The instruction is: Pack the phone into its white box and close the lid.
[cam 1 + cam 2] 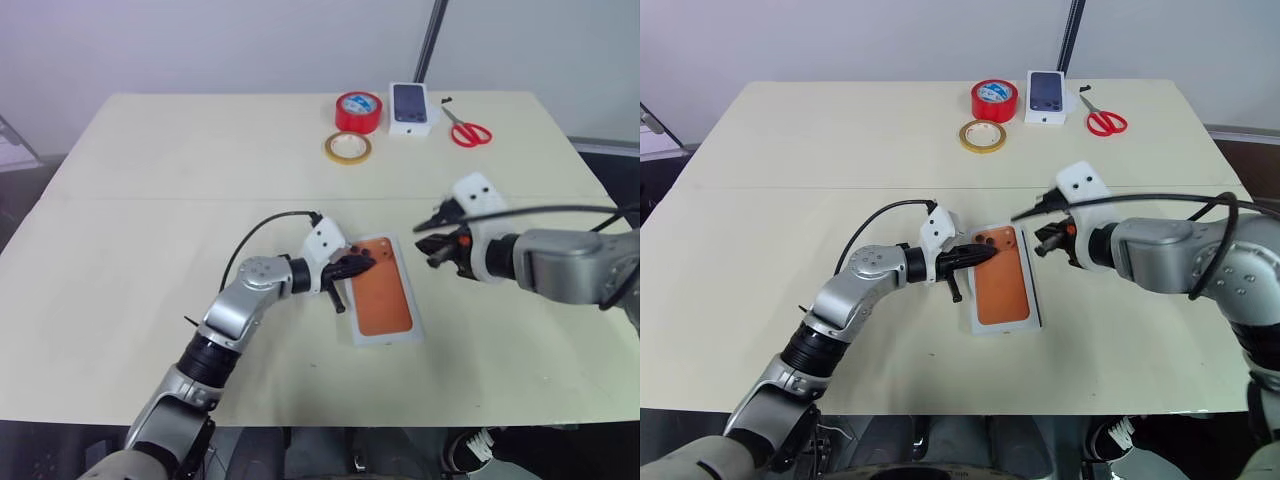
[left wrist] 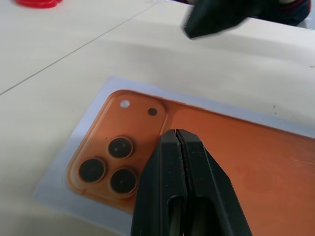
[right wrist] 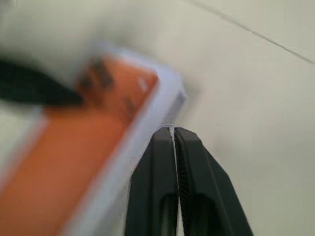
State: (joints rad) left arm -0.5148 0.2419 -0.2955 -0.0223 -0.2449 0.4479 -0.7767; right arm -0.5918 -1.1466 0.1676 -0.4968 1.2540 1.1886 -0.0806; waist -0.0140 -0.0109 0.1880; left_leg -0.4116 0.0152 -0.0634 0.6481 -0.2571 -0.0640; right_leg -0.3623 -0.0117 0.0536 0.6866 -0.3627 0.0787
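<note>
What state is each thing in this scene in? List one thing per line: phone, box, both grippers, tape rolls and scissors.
Phone: not in view; the copper-orange one is a picture on the box's lid.
Shallow white cardboard box: closed, its lid on.
Left gripper: shut, tips over the pictured phone's camera corner.
Right gripper: shut, empty, beside the box.
Red tape roll: lying flat.
Yellow tape roll: lying flat.
Red-handled scissors: lying flat.

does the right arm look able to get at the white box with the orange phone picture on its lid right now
Probably yes. The copper-orange flat phone is a picture on the lid of the closed white cardboard box; the right gripper hangs shut beside its far right corner. The left gripper covers only the lens corner.
</note>
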